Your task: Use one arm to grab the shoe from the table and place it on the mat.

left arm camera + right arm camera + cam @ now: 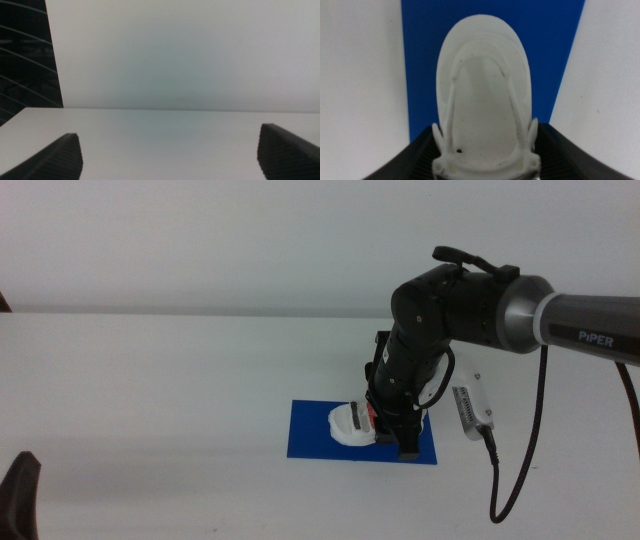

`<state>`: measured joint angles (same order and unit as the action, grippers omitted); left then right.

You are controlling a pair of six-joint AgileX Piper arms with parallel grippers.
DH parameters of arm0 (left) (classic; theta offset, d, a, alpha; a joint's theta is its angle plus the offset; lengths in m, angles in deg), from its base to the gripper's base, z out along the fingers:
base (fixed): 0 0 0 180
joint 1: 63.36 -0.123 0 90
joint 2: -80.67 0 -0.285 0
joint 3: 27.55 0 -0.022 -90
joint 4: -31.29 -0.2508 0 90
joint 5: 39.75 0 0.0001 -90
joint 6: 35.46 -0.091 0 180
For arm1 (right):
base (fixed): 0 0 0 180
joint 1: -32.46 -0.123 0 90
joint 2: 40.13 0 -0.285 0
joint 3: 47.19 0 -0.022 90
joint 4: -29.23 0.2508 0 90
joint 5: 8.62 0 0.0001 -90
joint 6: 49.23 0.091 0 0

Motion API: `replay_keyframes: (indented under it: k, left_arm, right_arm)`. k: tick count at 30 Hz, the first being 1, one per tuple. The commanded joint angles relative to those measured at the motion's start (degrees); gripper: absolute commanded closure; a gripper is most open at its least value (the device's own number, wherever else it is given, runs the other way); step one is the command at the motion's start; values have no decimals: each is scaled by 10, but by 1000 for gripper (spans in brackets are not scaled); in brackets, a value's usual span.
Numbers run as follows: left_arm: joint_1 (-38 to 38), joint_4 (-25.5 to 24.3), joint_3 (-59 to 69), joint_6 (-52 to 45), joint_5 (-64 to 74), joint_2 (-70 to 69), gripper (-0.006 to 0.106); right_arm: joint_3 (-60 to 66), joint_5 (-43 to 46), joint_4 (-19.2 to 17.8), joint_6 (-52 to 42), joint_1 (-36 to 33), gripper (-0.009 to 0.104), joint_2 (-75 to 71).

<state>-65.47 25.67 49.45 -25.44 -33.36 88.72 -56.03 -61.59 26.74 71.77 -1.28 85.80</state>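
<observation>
Right gripper (390, 430) reaching in from 3 o'clock, jaws clamping shoe (482, 100) by both sides, holding it over mat (310, 435) centre, likely lining up for release. Left gripper (170, 157) waiting at 7 o'clock, jaws spread, holding nothing.

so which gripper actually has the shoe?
The right gripper, reaching in over the mat: its jaws clamp both sides of the shoe. The left gripper waits open, nothing between its jaws.

White shoe (352, 425) on blue mat (310, 430)
</observation>
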Motion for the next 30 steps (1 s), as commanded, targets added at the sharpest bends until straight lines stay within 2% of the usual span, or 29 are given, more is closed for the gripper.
replay_keyframes:
  k: [1, 11, 14, 21, 24, 30]
  left_arm:
    - [-2, 1, 24, 3, -10, -23, 7]
    - [-2, 1, 24, 3, -10, -23, 7]
    - [-2, 1, 24, 3, -10, -23, 7]
    - [-2, 1, 24, 3, -10, -23, 7]
    - [-2, 1, 24, 3, -10, -23, 7]
    - [-2, 1, 24, 3, -10, -23, 7]
  right_arm:
    - [-5, 2, -1, 16, 5, 97, -1]
    - [-5, 9, 3, 16, 5, 95, 15]
    - [-5, 22, 3, 16, 5, 79, 15]
    - [-5, 46, 5, 16, 5, 22, 15]
    - [-5, 46, 7, 10, 5, 12, 15]
    - [-5, 46, 31, 0, 5, 11, -5]
